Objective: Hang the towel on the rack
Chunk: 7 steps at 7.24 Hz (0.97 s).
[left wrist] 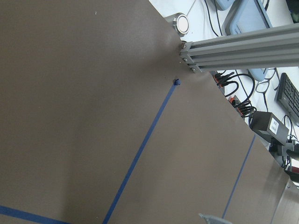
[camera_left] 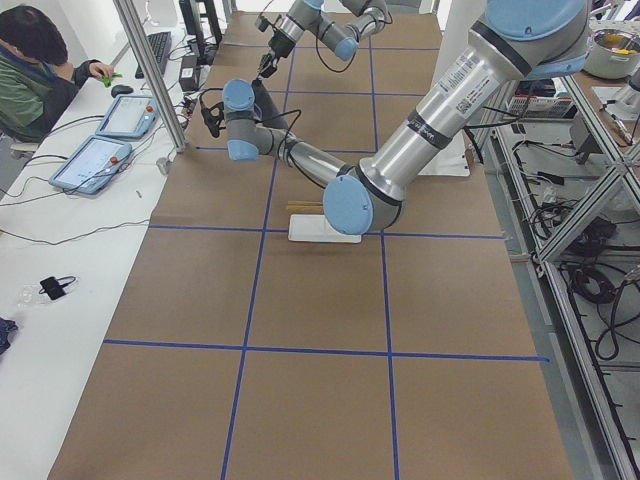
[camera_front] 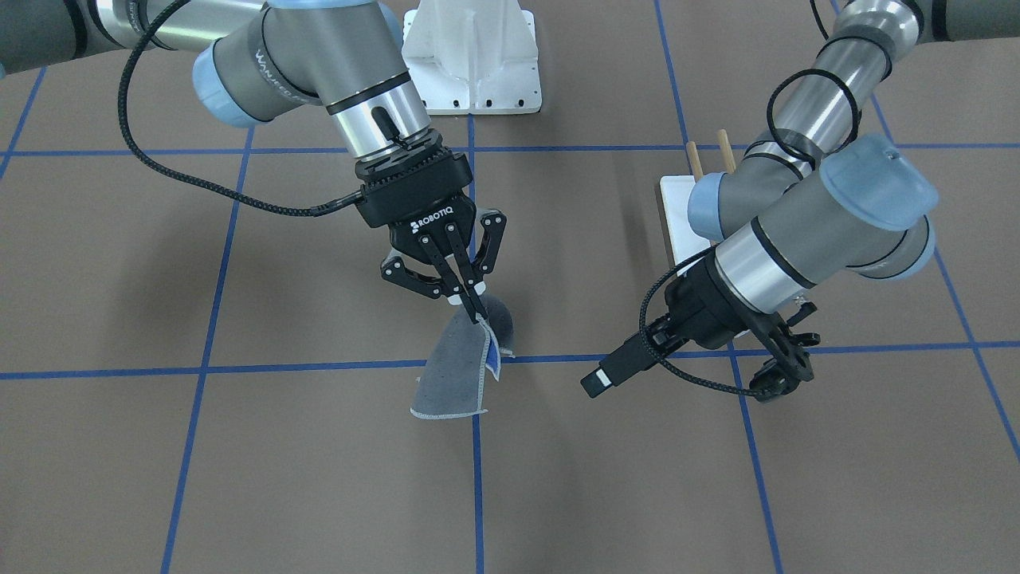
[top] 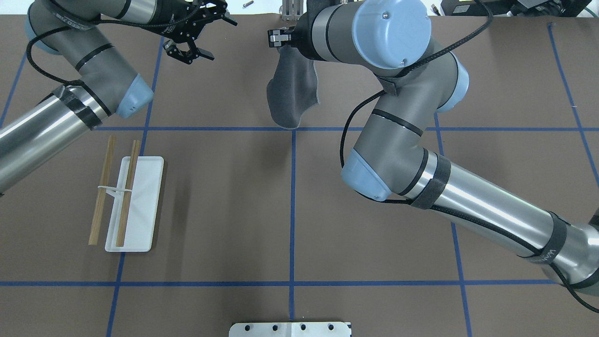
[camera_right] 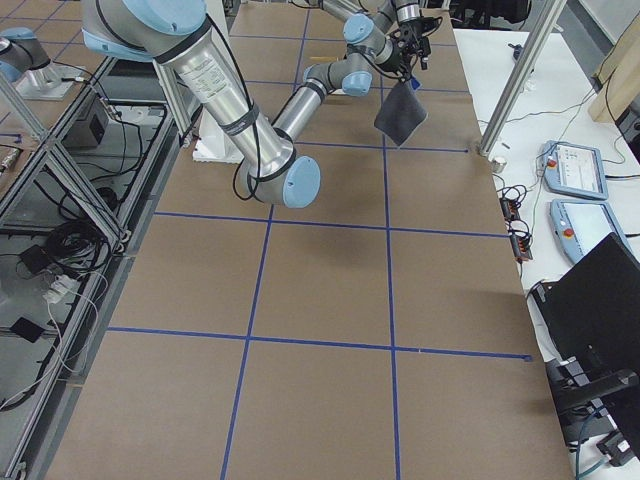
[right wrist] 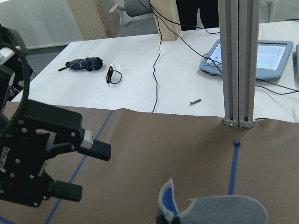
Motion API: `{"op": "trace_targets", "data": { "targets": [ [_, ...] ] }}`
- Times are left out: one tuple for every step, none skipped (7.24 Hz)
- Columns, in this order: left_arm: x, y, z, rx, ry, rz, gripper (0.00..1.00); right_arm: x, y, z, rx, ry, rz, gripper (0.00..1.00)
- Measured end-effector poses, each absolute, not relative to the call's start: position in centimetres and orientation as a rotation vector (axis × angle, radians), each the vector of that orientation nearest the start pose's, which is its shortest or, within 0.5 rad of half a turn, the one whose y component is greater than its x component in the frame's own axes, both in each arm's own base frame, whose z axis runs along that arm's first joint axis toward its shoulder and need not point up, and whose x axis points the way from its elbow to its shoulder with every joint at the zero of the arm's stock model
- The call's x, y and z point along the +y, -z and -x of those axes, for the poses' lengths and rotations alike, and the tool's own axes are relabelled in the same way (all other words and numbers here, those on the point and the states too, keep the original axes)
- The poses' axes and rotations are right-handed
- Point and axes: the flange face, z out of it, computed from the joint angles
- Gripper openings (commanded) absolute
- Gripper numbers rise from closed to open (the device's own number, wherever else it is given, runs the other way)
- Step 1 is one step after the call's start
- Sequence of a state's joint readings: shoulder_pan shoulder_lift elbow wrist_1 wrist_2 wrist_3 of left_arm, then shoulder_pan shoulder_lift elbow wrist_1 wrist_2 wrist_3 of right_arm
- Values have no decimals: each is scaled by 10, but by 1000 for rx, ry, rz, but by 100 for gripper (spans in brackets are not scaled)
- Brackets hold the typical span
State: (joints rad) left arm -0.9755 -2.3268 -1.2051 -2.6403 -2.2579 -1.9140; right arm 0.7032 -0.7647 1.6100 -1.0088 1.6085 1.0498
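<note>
The right gripper has its two black fingers pinched together on the top corner of the towel. The towel is a small dark grey cloth with pale stitched edging. It hangs straight down from the fingertips in a loose cone, and one folded edge shows a strip of blue underside. Its lower hem is above the table and does not touch it. The table is brown and marked with a grid of blue tape, and the towel hangs over a crossing of two tape lines.

Out to this gripper's left, well apart from it and from the towel, the left gripper hovers above the table. Its fingers are spread and hold nothing.

The rack stands on the left arm's side, nearer the robot's base than either gripper and far from the towel. It is a flat white rectangular base carrying two thin wooden rods that lie side by side along its length. Nothing hangs on the rods. In the front-facing view the left arm's forearm covers most of the rack.
</note>
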Motion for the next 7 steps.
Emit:
{"op": "trace_targets", "data": {
  "targets": [
    [-650,-230,-359,1530,573,115,97,-537,-82,434,-1245,-194,-745,0],
    [-646,-225,-359,1558,600,148,97,-533,-87,434,-1309,-244,-718,0],
    [-644,-218,-361,1579,624,180,97,-528,-92,437,-1351,-267,-702,0],
    [-641,-211,-364,1597,639,209,97,-523,-93,441,-1381,-285,-684,0],
    [-637,-205,-369,1612,646,233,97,-518,-93,446,-1400,-298,-674,0],
    [-633,-200,-376,1620,649,250,97,-515,-92,451,-1405,-304,-673,0],
    [-628,-195,-383,1625,648,262,92,-513,-91,455,-1406,-306,-675,0]
  ]
}}
